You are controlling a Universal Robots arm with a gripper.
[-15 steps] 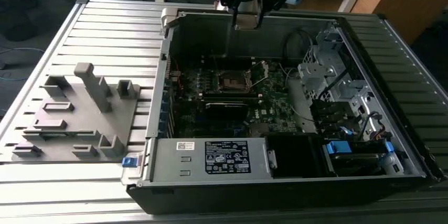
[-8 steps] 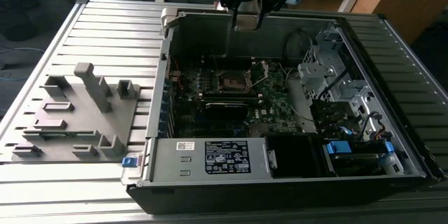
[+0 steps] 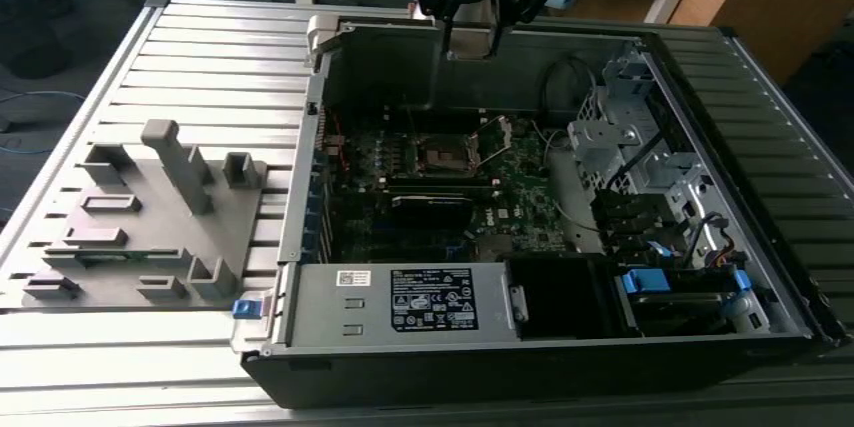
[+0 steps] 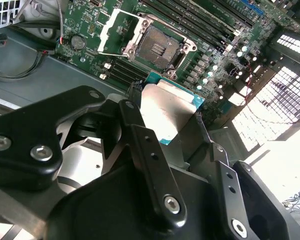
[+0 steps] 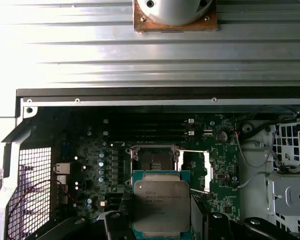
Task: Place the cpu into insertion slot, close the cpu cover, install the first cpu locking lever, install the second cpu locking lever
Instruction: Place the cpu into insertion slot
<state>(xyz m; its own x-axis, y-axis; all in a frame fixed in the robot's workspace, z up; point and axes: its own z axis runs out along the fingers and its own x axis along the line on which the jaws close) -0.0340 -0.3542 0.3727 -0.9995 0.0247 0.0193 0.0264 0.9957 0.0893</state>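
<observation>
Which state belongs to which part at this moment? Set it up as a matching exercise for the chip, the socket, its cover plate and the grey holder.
Things:
1. flat square silver-topped cpu
2. square dark-centred insertion slot
3. thin silvery metal-frame cpu cover
4. grey moulded plastic holder

States:
A. swung open beside the slot
B. lying outside the black computer case, on the exterior view's left
C. empty, its recessed centre uncovered
D. held between the fingers, not yet seated

Pairs: 1-D, 2-C, 3-A, 4-B
</observation>
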